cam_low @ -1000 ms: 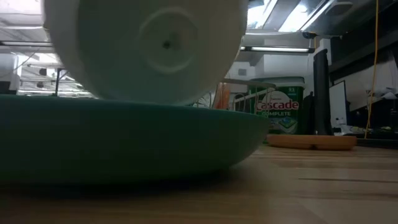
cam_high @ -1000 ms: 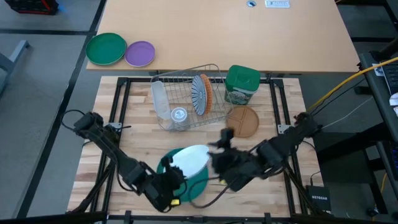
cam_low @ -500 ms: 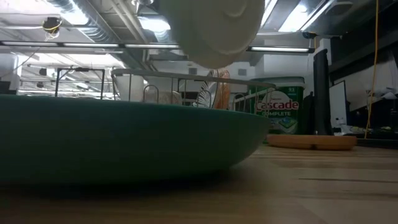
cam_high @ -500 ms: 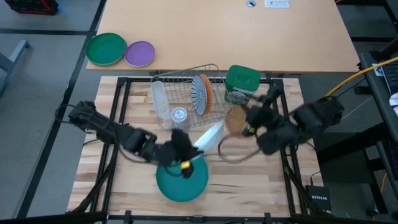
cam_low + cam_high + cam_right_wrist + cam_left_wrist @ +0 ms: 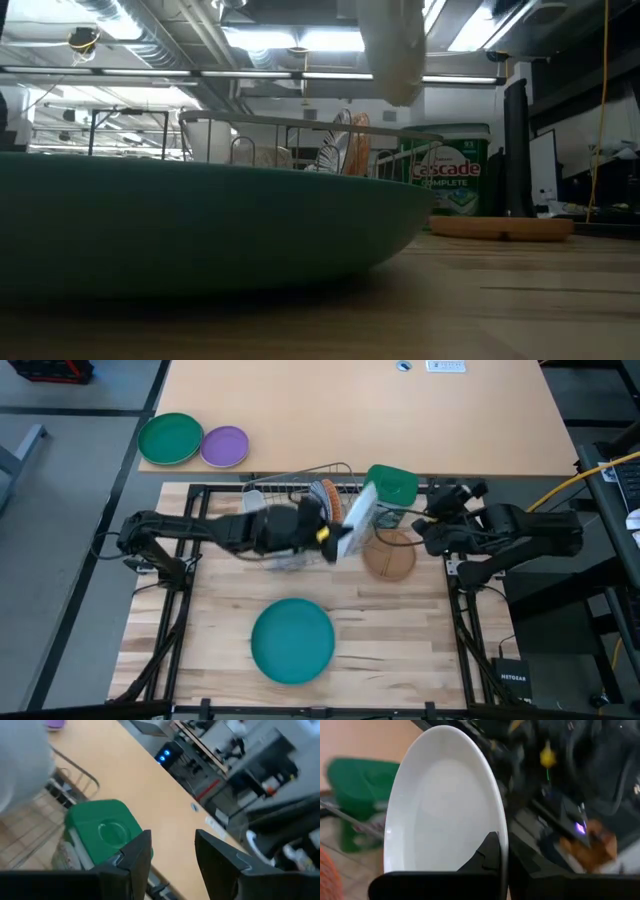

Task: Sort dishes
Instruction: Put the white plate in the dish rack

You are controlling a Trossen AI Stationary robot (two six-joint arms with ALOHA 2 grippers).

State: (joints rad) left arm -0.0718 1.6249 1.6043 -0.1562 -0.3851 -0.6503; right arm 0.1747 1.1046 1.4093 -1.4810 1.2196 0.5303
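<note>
High view: the left gripper reaches across the middle of the tabletop to the right end of the wire dish rack, its fingers clamped tight on the rim of the white plate. That plate is held on edge, tilted, above the rack's right end and just beside the green lidded canister. In the left wrist view the white plate fills about a third of the picture, with one dark finger lying against its face near the rim.

Standing upright in the rack are the teal-and-white striped plate and, just to its right, the orange speckled plate; whether the white plate touches them cannot be told. The brown plate lies flat on the tabletop, near side of the canister and right of the rack. The large teal plate lies flat by itself toward the near edge, well apart from the rest; in the low view its rim spans most of the foreground, with the white plate hanging edge-on above the rack behind it.

The right gripper is at the right side of the tabletop, by the canister, its fingers parted and holding nothing.

A bright-green plate and a purple plate sit side by side at the far left, off the wooden tabletop.
</note>
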